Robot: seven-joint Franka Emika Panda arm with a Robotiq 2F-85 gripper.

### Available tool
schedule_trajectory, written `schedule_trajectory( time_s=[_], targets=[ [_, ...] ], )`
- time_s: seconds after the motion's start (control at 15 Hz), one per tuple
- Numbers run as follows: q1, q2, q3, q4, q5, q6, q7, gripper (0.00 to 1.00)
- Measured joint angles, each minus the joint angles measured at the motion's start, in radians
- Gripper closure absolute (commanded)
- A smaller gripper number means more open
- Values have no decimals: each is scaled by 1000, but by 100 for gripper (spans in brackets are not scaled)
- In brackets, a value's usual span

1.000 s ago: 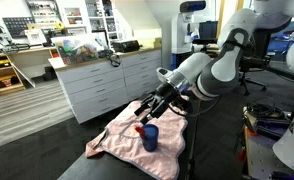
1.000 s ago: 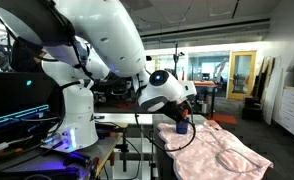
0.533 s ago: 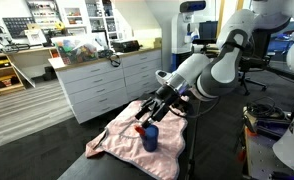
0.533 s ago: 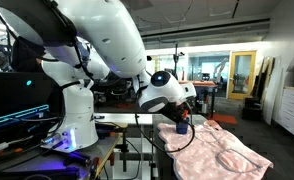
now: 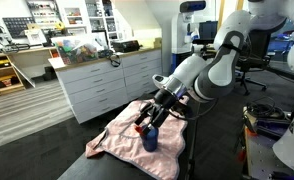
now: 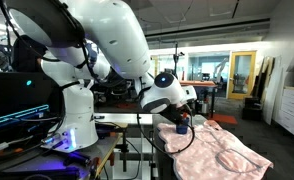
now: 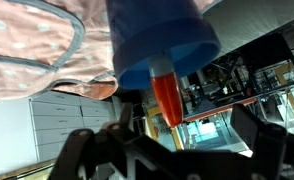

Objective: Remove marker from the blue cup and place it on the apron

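Note:
The blue cup (image 5: 150,139) stands upright on the apron (image 5: 117,140), a wrinkled pale pink cloth spread on the dark table. In the wrist view the cup (image 7: 157,35) fills the top, and the marker (image 7: 166,92) sticks out of its rim with its red end towards the camera. My gripper (image 5: 146,123) hovers just above the cup's rim. In the wrist view its fingers (image 7: 172,140) are spread wide on either side of the marker's red end, not touching it. In an exterior view the gripper (image 6: 181,117) hides only a small part of the cup (image 6: 184,127) on the apron (image 6: 222,155).
White drawer cabinets (image 5: 102,80) with clutter on top stand behind the table. A black table edge (image 5: 182,160) borders the apron. A second white robot base (image 6: 77,115) and a monitor (image 6: 22,105) stand beside the table.
My gripper has lowered slightly towards the cup and the marker's end. The cup and apron have not moved.

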Motion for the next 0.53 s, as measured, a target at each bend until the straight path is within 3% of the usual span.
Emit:
schedule_trajectory(
  time_s=[0.27,0.33,0.4,0.53],
  targets=[
    [16,0,-7,11,0,-5,2,0],
    [19,0,-10,14,0,-5,2,4],
    [21,0,-12,16,0,-5,2,23],
    [25,0,-14,19,0,-5,2,31]
  ],
)
